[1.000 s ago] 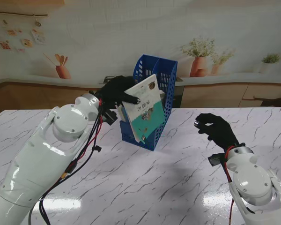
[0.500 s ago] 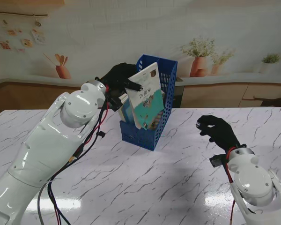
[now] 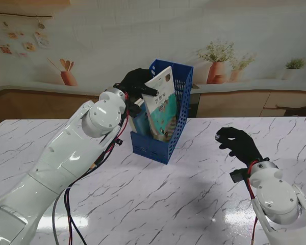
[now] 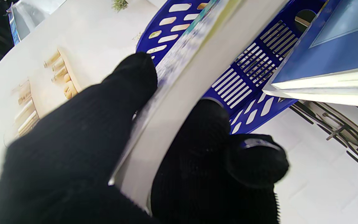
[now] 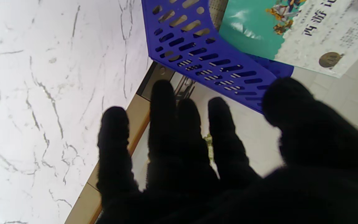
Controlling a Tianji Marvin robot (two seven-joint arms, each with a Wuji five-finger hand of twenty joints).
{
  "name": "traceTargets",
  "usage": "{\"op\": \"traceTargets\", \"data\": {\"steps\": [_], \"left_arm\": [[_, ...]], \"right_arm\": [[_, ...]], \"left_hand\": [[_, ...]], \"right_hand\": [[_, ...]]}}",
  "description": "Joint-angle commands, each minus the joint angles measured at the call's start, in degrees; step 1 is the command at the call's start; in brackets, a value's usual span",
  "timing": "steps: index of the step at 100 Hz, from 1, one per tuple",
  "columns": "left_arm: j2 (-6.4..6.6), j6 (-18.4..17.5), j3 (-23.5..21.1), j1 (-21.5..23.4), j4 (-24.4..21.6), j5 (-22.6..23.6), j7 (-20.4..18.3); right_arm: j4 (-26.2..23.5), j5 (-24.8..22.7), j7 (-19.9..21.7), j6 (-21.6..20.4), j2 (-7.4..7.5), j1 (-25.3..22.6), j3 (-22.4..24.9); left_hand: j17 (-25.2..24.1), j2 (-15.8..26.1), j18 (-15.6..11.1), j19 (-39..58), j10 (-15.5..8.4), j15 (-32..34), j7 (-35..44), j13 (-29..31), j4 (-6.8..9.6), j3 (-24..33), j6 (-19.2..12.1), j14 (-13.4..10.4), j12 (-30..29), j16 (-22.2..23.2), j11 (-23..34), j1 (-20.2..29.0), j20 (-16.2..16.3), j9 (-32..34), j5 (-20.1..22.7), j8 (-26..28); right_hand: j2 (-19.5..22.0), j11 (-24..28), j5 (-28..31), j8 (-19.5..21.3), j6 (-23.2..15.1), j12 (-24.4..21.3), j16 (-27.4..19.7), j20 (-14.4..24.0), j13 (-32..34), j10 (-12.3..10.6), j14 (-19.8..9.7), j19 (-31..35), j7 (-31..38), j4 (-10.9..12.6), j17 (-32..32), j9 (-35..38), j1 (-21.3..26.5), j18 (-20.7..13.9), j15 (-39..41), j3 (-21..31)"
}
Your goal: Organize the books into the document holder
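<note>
Books, two seen: teal-and-white book (image 3: 161, 104) pinched at its upper edge by left hand (image 3: 136, 81), tilted, lower end inside document holder (image 3: 166, 130); blue book (image 3: 141, 122) already lodged there, just left of it. Right hand (image 3: 238, 143): nearest, empty, fingers loosely spread over bare marble worktop (image 3: 158, 204), well apart from holder. Left hand crosses holder's left side. Farther: wall print of potted plants (image 3: 219, 61).
</note>
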Motion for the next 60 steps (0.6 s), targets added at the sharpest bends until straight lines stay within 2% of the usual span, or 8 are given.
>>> {"op": "traceTargets", "data": {"steps": [1,26,45,60], "left_arm": [[-1.27,-2.3,0.5,-0.5,1.2,-0.1,0.8],[-2.56,-5.8,2.3,-0.4,5.4,0.2,4.1],[-3.34,-8.2,3.6,-0.3,7.7,0.6,5.9],[-3.41,-9.5,4.5,0.3,8.6,2.2,6.9]], "right_arm": [[0.2,0.3,0.0,-0.2,-0.38,-0.3,-0.1],[0.1,0.6,0.5,-0.1,-0.29,-0.5,0.1],[0.2,0.5,0.6,-0.1,-0.25,-0.6,0.1],[0.4,0.5,0.5,-0.3,-0.28,-0.3,-0.1]], "left_hand": [[1.7,2.2,-5.6,6.6,-6.5,0.6,4.3,1.8,5.06,11.3,-5.6,-6.1,-0.7,-1.9,-0.7,5.2,0.2,2.4,2.3,0.7],[1.7,2.2,-5.3,6.8,-6.1,0.9,4.3,1.8,4.49,11.3,-5.7,-5.9,-1.4,-1.9,-0.9,5.1,0.2,2.4,2.4,0.5],[1.7,2.5,-4.8,7.2,-4.4,1.2,4.1,1.9,3.62,11.1,-5.7,-5.2,-3.0,-2.0,-1.6,5.1,0.2,2.4,2.2,0.1],[1.8,3.3,-3.9,8.2,-3.3,1.9,3.9,1.9,2.92,10.2,-6.3,-4.2,-5.7,-2.0,-2.3,4.8,-0.1,2.2,1.7,-0.8]], "right_hand": [[-0.3,1.1,1.3,1.4,-0.4,0.7,0.0,-0.5,0.6,-0.2,0.1,0.0,-0.5,1.8,0.1,0.9,-1.7,1.3,-0.2,0.9],[0.2,0.9,0.9,1.4,-0.1,0.9,-0.1,-0.7,0.1,-0.1,0.0,-0.3,-0.6,1.7,-0.4,0.4,-1.7,1.1,-0.5,1.1],[0.9,1.0,0.6,1.3,0.1,0.9,-0.1,-0.9,-0.5,-0.1,-0.3,-0.4,-0.8,1.7,-0.6,-0.1,-1.2,0.7,-0.6,0.2],[1.5,1.1,0.3,1.3,0.1,0.9,0.0,-1.0,-0.7,-0.2,-0.5,-0.4,-1.0,1.8,-0.6,-0.4,-0.6,0.3,-0.4,-0.9]]}}
